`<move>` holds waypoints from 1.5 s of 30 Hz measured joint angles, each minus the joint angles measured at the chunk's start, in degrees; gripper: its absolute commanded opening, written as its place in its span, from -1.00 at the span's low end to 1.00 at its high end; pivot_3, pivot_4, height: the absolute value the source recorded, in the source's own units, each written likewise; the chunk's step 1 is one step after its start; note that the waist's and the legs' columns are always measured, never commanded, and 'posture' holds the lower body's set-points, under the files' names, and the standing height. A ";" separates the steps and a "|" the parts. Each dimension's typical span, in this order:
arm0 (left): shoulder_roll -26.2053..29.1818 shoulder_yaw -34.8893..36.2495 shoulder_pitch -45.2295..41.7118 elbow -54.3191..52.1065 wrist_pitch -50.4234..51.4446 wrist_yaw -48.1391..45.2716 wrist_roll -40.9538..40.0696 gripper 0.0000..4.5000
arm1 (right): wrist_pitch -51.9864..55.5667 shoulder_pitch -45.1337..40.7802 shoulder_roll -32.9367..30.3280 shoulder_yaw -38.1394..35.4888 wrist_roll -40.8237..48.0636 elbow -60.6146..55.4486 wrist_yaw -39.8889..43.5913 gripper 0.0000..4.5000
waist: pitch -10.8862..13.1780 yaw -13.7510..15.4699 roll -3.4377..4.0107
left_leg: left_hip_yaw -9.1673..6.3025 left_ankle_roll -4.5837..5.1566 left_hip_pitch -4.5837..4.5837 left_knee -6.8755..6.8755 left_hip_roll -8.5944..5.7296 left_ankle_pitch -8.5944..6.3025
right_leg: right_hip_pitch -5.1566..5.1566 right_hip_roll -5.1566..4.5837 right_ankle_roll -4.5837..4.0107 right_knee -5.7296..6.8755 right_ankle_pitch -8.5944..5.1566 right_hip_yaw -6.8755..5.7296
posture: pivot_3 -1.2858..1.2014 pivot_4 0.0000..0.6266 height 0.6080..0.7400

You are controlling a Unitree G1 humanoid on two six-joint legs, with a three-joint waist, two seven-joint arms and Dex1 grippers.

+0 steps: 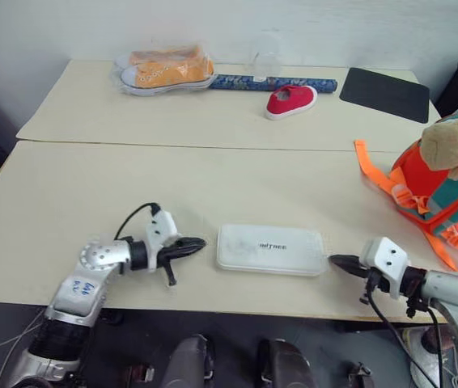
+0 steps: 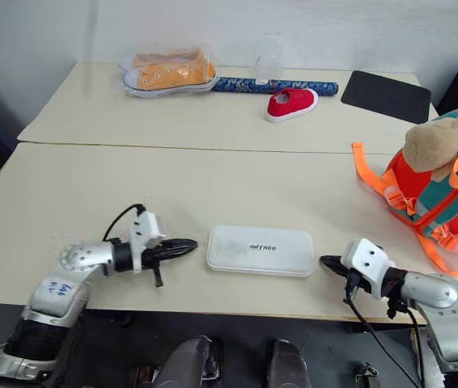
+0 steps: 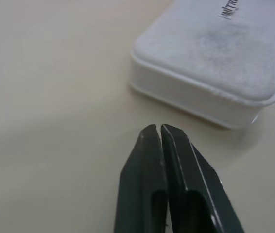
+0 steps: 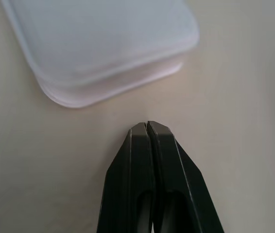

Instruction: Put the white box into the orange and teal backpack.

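Observation:
The white box (image 1: pixel 271 249) lies flat near the front edge of the near table (image 1: pixel 91 202), its small dark lettering facing up. My left gripper (image 1: pixel 199 242) lies just off the box's left end, shut, its tips a short gap from the box's corner (image 3: pixel 210 73). My right gripper (image 1: pixel 334 260) is shut too, its tip close to the box's right end (image 4: pixel 103 43) without touching. The orange and teal backpack (image 1: pixel 443 198) stands at the table's right edge with a tan plush toy (image 1: pixel 451 141) on top and orange straps trailing. Neither gripper holds anything.
On the far table lie a pair of orange sneakers in a clear bag (image 1: pixel 167 69), a blue patterned roll (image 1: pixel 273 82), a red shoe (image 1: pixel 290 100), a clear cup (image 1: pixel 267 56) and a black mat (image 1: pixel 384 94). A seam divides the two tables.

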 measured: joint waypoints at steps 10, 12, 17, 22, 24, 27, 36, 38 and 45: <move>1.59 1.56 -22.01 17.05 50.67 -2.19 -14.64 0.76 | -2.02 -4.45 -3.24 2.12 0.02 4.16 6.77 -1.00 | -0.01 0.04 0.00 | 0.02 0.25 0.05 0.05 0.00 0.24 | 0.01 0.23 0.01 0.35 -0.01 0.12 | 0.03 -0.52 1.00; -0.79 1.80 -25.99 22.50 55.05 -0.89 -15.63 0.85 | -1.98 -5.48 -3.43 3.34 -0.20 4.27 7.54 -1.00 | -0.02 0.26 -0.01 | -0.01 0.25 0.07 0.12 0.00 0.25 | 0.05 0.23 0.01 0.35 -0.01 0.12 | 0.03 -0.52 1.00; -6.18 1.70 -31.20 30.38 58.01 4.09 -18.69 0.85 | -1.18 -8.26 -3.41 5.84 -0.78 4.28 8.33 -1.00 | -0.04 0.36 -0.05 | -0.02 0.01 0.06 0.18 -0.03 0.12 | 0.05 0.11 0.01 0.34 0.00 0.16 | 0.03 -0.52 1.00; -10.73 1.01 -34.22 35.45 58.07 9.92 -22.96 0.85 | 1.36 -9.41 -3.36 7.35 0.41 3.70 9.57 -1.00 | -0.07 0.23 -0.09 | -0.03 0.20 0.06 0.20 -0.04 0.23 | 0.08 0.13 0.01 0.35 0.00 0.14 | 0.03 -0.52 1.00; -10.56 -0.80 -34.31 35.45 57.94 10.85 -25.06 0.85 | 1.51 -9.99 -2.86 8.04 0.38 3.55 9.60 -1.00 | -0.08 0.10 -0.11 | -0.03 0.18 0.07 0.19 -0.02 0.24 | 0.08 0.16 0.01 0.35 0.00 0.14 | 0.03 -0.52 1.00; -9.58 -5.63 -34.19 34.81 57.80 11.46 -30.25 0.85 | 2.20 -11.18 -1.84 9.39 0.28 3.27 9.38 -1.00 | -0.10 -0.12 -0.14 | -0.02 -0.06 0.11 0.18 0.01 0.12 | 0.07 0.20 0.01 0.33 -0.01 0.21 | 0.03 -0.52 1.00; -16.50 1.07 -33.66 36.22 58.66 20.13 -32.24 0.68 | 4.53 -11.96 0.89 11.95 0.48 0.31 9.17 -1.00 | -0.12 0.12 -0.19 | -0.01 -0.10 0.13 0.24 0.02 0.11 | 0.08 0.20 0.00 0.29 -0.01 0.22 | 0.03 -0.52 1.00; -17.23 1.89 -33.06 36.19 58.56 21.82 -32.46 0.45 | 5.11 -11.62 1.05 12.06 0.54 -0.43 9.10 -1.00 | -0.12 0.10 -0.19 | -0.01 -0.10 0.13 0.23 0.01 0.11 | 0.08 0.21 0.00 0.29 -0.01 0.21 | 0.03 -0.52 1.00; -15.81 3.84 -29.76 32.22 58.39 22.02 -36.55 -0.37 | 5.04 -6.29 1.15 9.16 1.83 -2.62 7.38 -1.00 | -0.12 0.31 -0.20 | -0.03 -0.13 0.11 0.20 0.00 0.10 | 0.10 0.21 0.00 0.28 -0.01 0.21 | 0.03 -0.52 1.00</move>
